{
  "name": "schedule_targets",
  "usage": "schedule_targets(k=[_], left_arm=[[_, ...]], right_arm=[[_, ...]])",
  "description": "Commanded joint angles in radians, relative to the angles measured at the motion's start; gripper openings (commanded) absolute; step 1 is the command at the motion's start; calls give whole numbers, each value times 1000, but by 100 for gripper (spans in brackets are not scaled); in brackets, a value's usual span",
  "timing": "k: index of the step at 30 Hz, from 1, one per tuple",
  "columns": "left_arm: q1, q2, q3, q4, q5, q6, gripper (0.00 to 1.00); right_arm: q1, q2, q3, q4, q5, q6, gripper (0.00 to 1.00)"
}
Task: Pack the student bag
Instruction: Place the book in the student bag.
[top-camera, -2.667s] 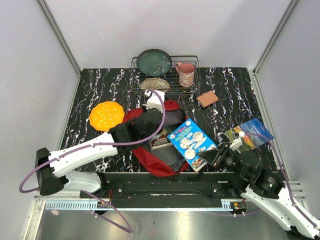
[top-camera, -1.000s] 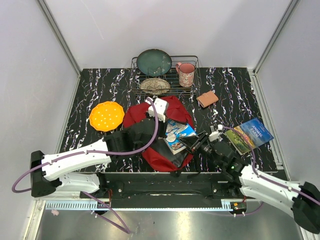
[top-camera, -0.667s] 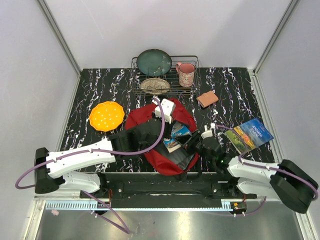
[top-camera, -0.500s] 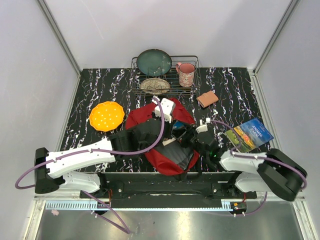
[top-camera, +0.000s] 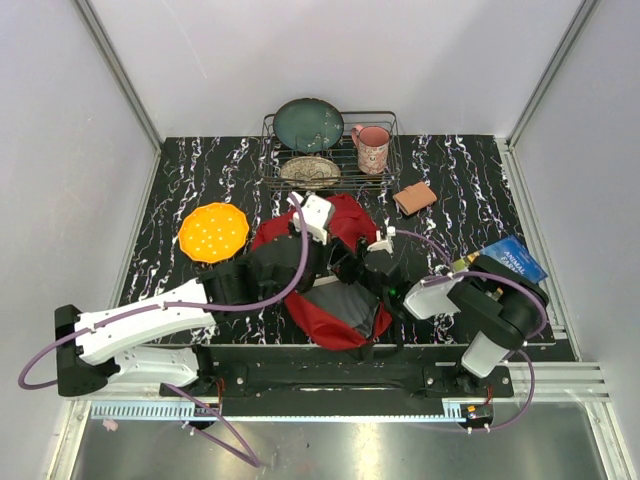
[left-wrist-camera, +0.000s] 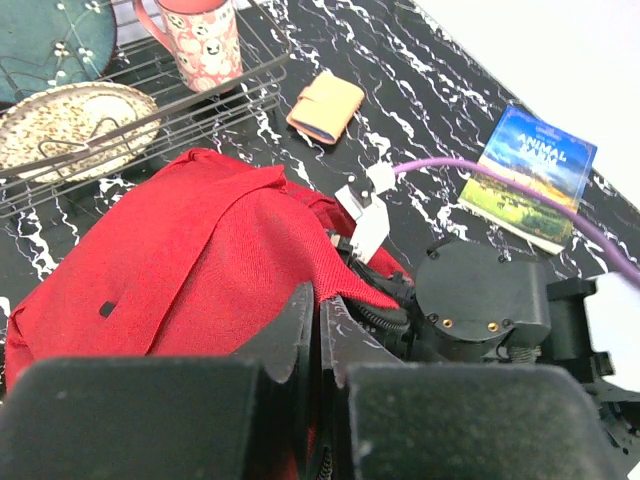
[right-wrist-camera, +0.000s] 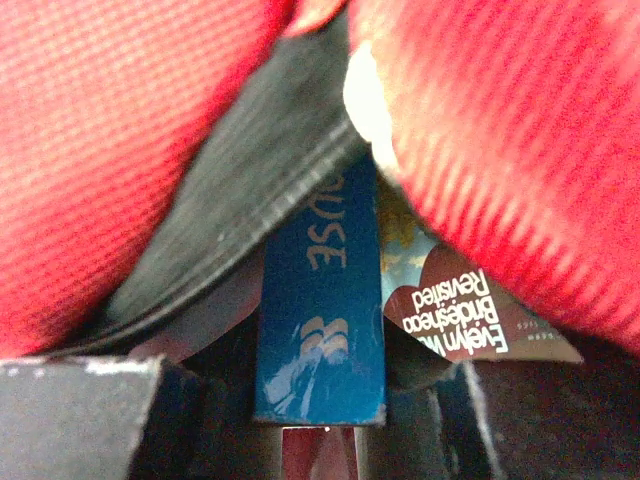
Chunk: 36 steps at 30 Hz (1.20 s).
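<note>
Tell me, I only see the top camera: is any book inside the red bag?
Observer: Yes. The right wrist camera looks into the student bag and shows a blue book standing on edge.
Operator: Is it alone in there?
Observer: No. A brown book marked Brideshead Revisited sits right beside it.
Operator: What is the left arm doing?
Observer: The left gripper pinches the bag's red fabric, jaws shut.

Bright, even light from above leaves only soft shadows on the black marbled bench (top-camera: 190, 170). The left wrist view is sharp beyond its blurred, dark left claw (left-wrist-camera: 320, 318). The right wrist view, close inside the red fabric backpack (right-wrist-camera: 110, 130), is dim and soft.
</note>
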<state>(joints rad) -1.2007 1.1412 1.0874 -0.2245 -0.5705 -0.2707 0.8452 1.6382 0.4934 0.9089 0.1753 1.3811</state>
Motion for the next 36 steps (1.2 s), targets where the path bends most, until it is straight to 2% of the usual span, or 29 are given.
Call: schedule_targets(k=[1,4,5,9,18,19,22,24,27,29,30,31,32,36], left_arm=[[18,-89,-7,120,58,-27,0],[26,-100,-11,106,52,-27,0],[32,-101,-11,102,49,-27,0],[49,-100,-24,94,37,-33,0],[76,-90,-52,117,38,-53,0],[79,-89,-53,117,41,-53,0],[89,-81,-55,122,46,-58,0],[92,-80,-60,132,55,-62,0],[95,-75,-61,146,72,-71,0],[95,-74,-60,146,84,-79,0],[95,-72,-60,146,89,-84,0],[95,-74,-60,146,93,-85,0],[95,-75,-61,151,101,-87,0],[95,-77,-54,137,110,-91,0]], right_arm=[[0,72,80,146,43,-30,37],[0,109,68,183,23,-17,48],[2,103,56,171,17,-19,55],[9,31,5,105,19,-72,70],[35,-225,-41,-312,26,-142,77],[38,-244,-47,-336,26,-146,88],[41,-326,-70,-406,20,-151,88],[40,-342,-105,-361,23,-149,88],[40,-321,-98,-328,29,-155,69],[40,-269,-75,-268,24,-143,49],[40,-247,-64,-239,23,-136,47],[40,-195,-53,-207,21,-126,48],[40,-167,-21,-147,18,-129,59],[41,-72,79,-148,-32,-137,78]])
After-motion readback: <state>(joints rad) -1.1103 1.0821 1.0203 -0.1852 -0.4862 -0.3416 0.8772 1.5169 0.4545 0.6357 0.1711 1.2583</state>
